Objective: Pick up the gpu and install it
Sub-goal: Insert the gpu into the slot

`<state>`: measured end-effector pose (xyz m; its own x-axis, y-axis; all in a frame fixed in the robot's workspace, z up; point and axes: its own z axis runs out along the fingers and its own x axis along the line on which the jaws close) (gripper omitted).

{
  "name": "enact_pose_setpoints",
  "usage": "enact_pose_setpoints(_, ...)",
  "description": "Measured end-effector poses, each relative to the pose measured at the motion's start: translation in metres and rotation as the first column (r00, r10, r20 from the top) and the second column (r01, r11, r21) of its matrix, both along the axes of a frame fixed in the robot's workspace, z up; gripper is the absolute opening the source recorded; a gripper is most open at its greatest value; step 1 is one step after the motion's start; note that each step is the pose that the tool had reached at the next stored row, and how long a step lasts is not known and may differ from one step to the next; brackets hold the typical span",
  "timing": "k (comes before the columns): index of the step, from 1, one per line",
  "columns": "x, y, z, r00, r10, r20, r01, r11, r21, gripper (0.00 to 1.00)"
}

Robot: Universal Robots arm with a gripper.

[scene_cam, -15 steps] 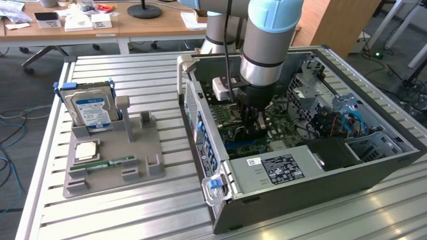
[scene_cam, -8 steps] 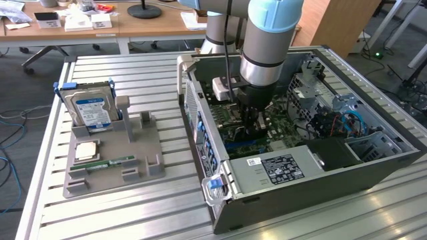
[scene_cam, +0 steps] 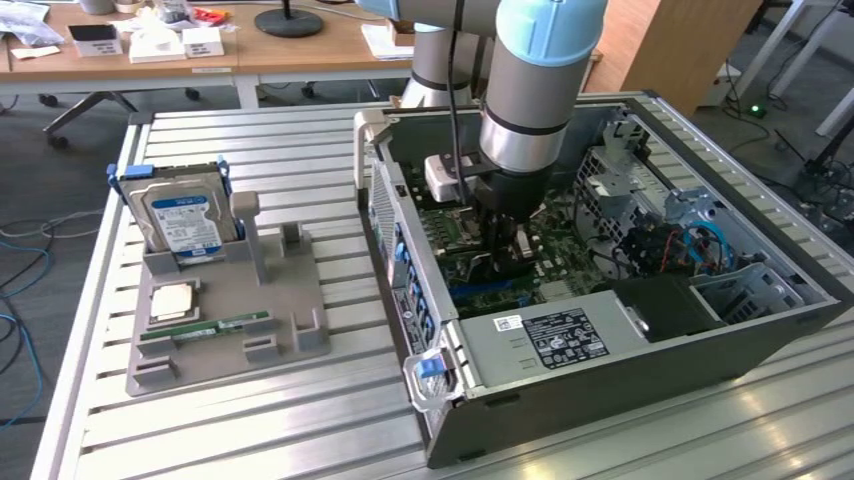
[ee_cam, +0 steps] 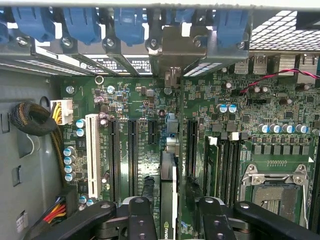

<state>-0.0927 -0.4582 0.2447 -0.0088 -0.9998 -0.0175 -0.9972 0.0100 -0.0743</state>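
Office-type room, slatted metal desk (scene_cam: 267, 430) carrying one open PC case (scene_cam: 641, 370) lying on its side. One arm, one claw (scene_cam: 505, 250), reaching straight down into the case. Key relation: the gpu (ee_cam: 169, 200) is inside the case, directly under the claw (ee_cam: 170, 182) and between its two fingers (ee_cam: 148, 187). It stands upright and edge-on on the motherboard (ee_cam: 145, 100). Its long axis runs from the case's rear panel inward across the board, and the metal bracket end (ee_cam: 175, 45) sits at the rear panel among the blue latches. The claw straddles the card across its thickness, so the finger line crosses the long axis. Claw state: jaws partly open, one finger on each side of the card with a thin gap showing on both sides. I read that as not clamping, nothing held. The card looks seated in a slot, judged from its upright stance and the bracket lining up with the rear opening; I can't confirm full seating. Counts: one gpu, one white slot (ee_cam: 92, 150) inside the case, one empty CPU socket (ee_cam: 274, 192). Outside the case, on its rear-panel side, is one grey holder (scene_cam: 234, 300). It carries one hard drive (scene_cam: 187, 215), one RAM stick (scene_cam: 220, 326) and one CPU chip (scene_cam: 174, 300), all well apart from the claw.
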Motion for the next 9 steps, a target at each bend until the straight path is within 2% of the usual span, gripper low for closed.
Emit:
enact_pose_setpoints(4,0.000,0.0000,0.0019,1.0000,0.000,-0.0001,0.000,1.0000,-0.0002,0.40)
enact_pose_setpoints(9,0.000,0.0001,0.0106,1.0000,0.000,0.0000,0.000,1.0000,0.0000,0.40)
